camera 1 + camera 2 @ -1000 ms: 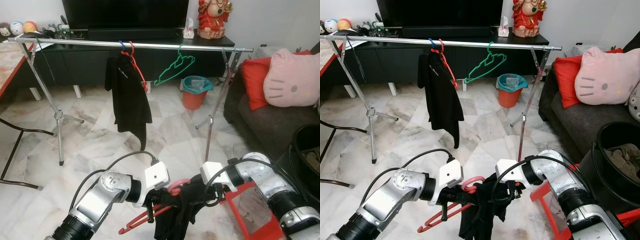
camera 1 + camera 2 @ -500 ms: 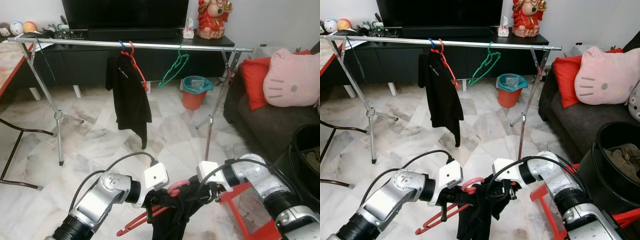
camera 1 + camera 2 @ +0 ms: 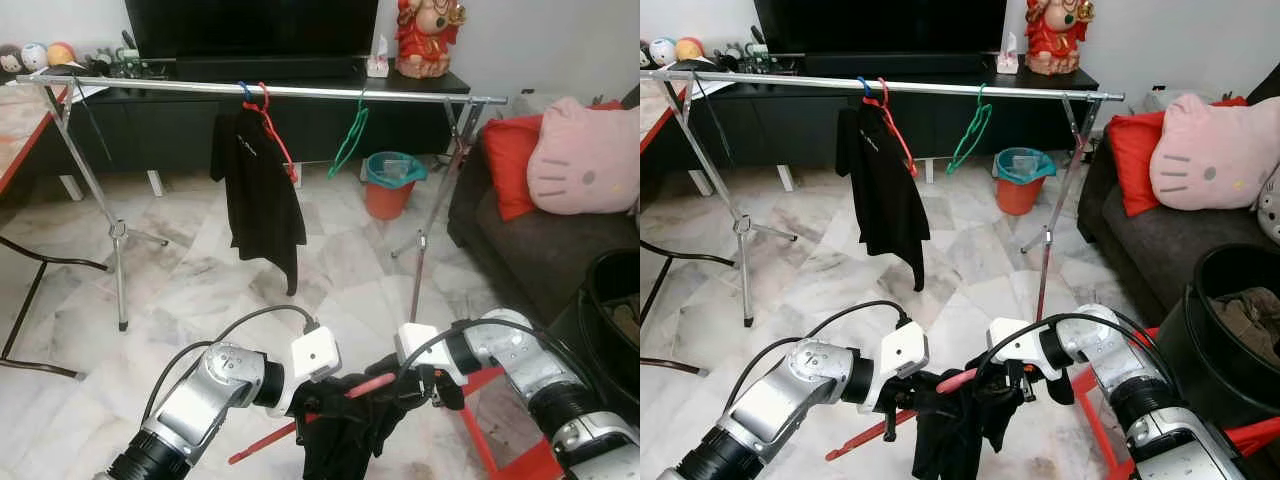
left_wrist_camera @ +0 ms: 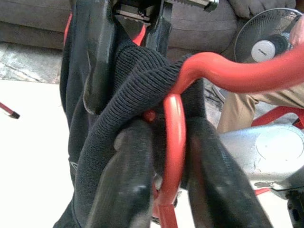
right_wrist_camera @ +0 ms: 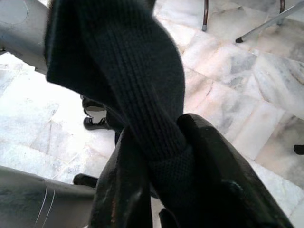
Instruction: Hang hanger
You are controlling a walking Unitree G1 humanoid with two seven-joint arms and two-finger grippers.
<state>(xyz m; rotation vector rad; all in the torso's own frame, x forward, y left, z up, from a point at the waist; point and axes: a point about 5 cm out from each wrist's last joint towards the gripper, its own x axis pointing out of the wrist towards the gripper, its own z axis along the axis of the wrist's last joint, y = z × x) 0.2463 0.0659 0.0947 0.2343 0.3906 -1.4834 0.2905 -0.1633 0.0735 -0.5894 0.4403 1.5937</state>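
Low in front of me, my left gripper [image 3: 305, 408] is shut on a red hanger [image 3: 365, 385] whose bar slants down to my left. A black garment [image 3: 340, 430] is bunched over that hanger. The left wrist view shows the hanger's red neck [image 4: 175, 123] clamped between the fingers [image 4: 118, 180] with black knit [image 4: 128, 80] wrapped around it. My right gripper [image 3: 415, 385] is shut on the garment's knit cuff [image 5: 128, 71], close to the hanger's right side. Further off stands the silver rail [image 3: 300, 91], carrying a black shirt [image 3: 262, 190] on a red hanger and an empty green hanger [image 3: 350, 135].
A red bin [image 3: 392, 183] sits behind the rail. To the right are a dark sofa with a pink cushion [image 3: 585, 155], a black basket [image 3: 1240, 300] and a red frame [image 3: 500, 420] beneath my right arm. A table edge [image 3: 20, 130] is at the left.
The held hanger has rotated, so its hook no longer curves up and it reads as a straight slanted bar. The garment has bunched more. The green hanger on the rail has swung edge-on.
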